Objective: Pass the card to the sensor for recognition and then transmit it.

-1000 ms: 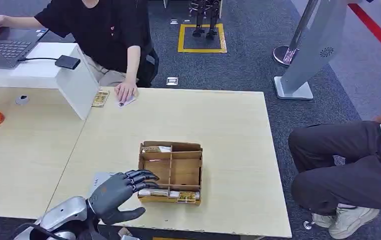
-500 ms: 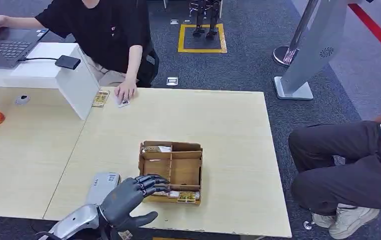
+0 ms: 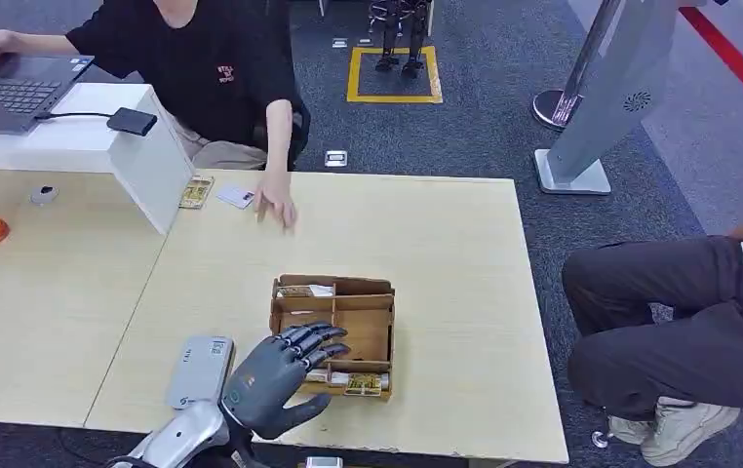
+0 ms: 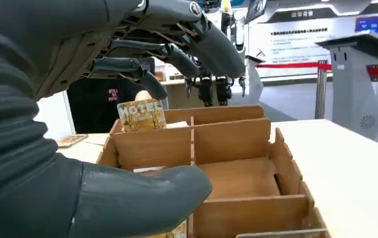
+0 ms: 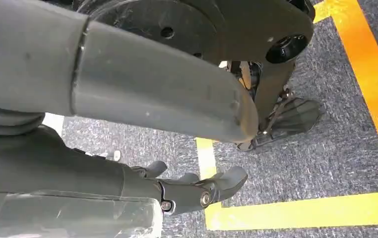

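Observation:
A brown cardboard box (image 3: pixel 380 327) with dividers sits near the table's front edge. Yellow-printed cards (image 3: pixel 356 382) lie in its near row and more cards (image 3: pixel 305 291) in its far left compartment. My left hand (image 3: pixel 280 375) hovers open over the box's near left corner, fingers spread and holding nothing. In the left wrist view the left hand (image 4: pixel 53 59) reaches above the box (image 4: pixel 231 141), with a "MOTEL" card (image 4: pixel 141 115) standing at the far wall. A grey card sensor (image 3: pixel 199 370) lies left of the box. My right hand (image 5: pixel 127 99) hangs open over the floor.
A person in black sits at the table's far side, one hand (image 3: pixel 276 207) on the tabletop beside a white card (image 3: pixel 234 197) and a yellow card (image 3: pixel 195 191). A white block (image 3: pixel 158 171) stands at far left. Another person's legs (image 3: pixel 670 322) are at the right.
My left hand has moved right and forward, from beside the sensor to over the box's near left corner. The person's hand has slid right off the white card.

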Controlling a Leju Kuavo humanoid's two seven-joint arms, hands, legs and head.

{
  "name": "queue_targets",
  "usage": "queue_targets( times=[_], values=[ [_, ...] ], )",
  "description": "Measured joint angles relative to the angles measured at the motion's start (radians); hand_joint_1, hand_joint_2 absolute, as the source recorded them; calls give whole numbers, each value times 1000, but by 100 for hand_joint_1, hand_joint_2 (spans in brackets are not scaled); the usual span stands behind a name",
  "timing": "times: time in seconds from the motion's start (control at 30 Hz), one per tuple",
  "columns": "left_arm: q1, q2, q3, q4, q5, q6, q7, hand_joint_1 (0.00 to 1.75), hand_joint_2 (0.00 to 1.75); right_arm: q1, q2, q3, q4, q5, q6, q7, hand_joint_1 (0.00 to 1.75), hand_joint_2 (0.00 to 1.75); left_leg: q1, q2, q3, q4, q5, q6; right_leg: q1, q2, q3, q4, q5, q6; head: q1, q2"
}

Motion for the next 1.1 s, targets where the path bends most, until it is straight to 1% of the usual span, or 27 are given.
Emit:
queue_targets(
  times=[0.1, 0.27, 0.4, 0.5, 0.53, 0.73, 0.87, 0.9, 0.93, 1.0, 1.1],
  values=[
    [-20, 0, -16, 19, -11, -35, 8, 44, 175, 0, 0, 0, 0, 2, 0, 1, 0, 0, 0, 0, 0, 0, 0, 0, 0, 0, 0, 0, 0, 0, 0, 0],
    [-51, 1, -34, 43, -13, -64, 8, 47, 175, 0, 0, 0, 0, 4, 0, 2, 0, 0, 0, 0, 0, 0, 0, 0, 0, 0, 0, 0, 0, 0, 0, 0],
    [-70, 3, -47, 51, -32, -71, 19, 51, 175, 0, 0, 0, 0, 5, -1, 2, 0, 0, 0, 0, 0, 0, 0, 0, 0, 0, 0, 0, 0, 0, 0, 0],
    [-78, 5, -56, 58, -54, -67, 38, 51, 175, 0, 0, 0, 0, 5, -1, 3, 0, 0, 0, 0, 0, 0, 0, 0, 0, 0, 0, 0, 0, 0, 0, 0],
    [-78, 5, -57, 59, -60, -66, 43, 47, 175, 0, 0, 0, 0, 5, -1, 3, 0, 0, 0, 0, 0, 0, 0, 0, 0, 0, 0, 0, 0, 0, 0, 0],
    [-78, 12, -63, 67, -87, -61, 63, 47, 175, 0, 0, 0, 0, 0, -1, 4, 0, 0, 0, 0, 0, 0, 0, 0, 0, 0, 0, 0, 0, 0, 0, 0],
    [-78, 25, -63, 72, -94, -61, 64, 45, 175, 0, 0, 0, -1, -1, -1, 9, 0, 0, 0, 0, 0, 0, 0, 0, 0, 0, 0, 0, 0, 0, 0, 0],
    [-78, 27, -63, 73, -95, -62, 64, 49, 175, 0, 0, 0, -1, -1, -1, 9, 0, 0, 0, 0, 0, 0, 0, 0, 0, 0, 0, 0, 0, 0, 0, 0],
    [-78, 29, -63, 74, -97, -65, 65, 45, 175, 0, 0, 0, -2, -2, -1, 9, 0, 0, 0, 0, 0, 0, 0, 0, 0, 0, 0, 0, 0, 0, 0, 0],
    [-80, 38, -64, 74, -100, -73, 66, 49, 175, 0, 0, 0, -3, -3, -1, 10, 0, 0, 0, 0, 0, 0, 0, 0, 0, 0, 0, 0, 0, 0, 0, 0],
    [-87, 54, -64, 74, -100, -87, 66, 47, 175, 0, 0, 0, -5, -3, -1, 11, 0, 0, 0, 0, 0, 0, 0, 0, 0, 0, 0, 0, 0, 0, 0, 0]
  ],
)
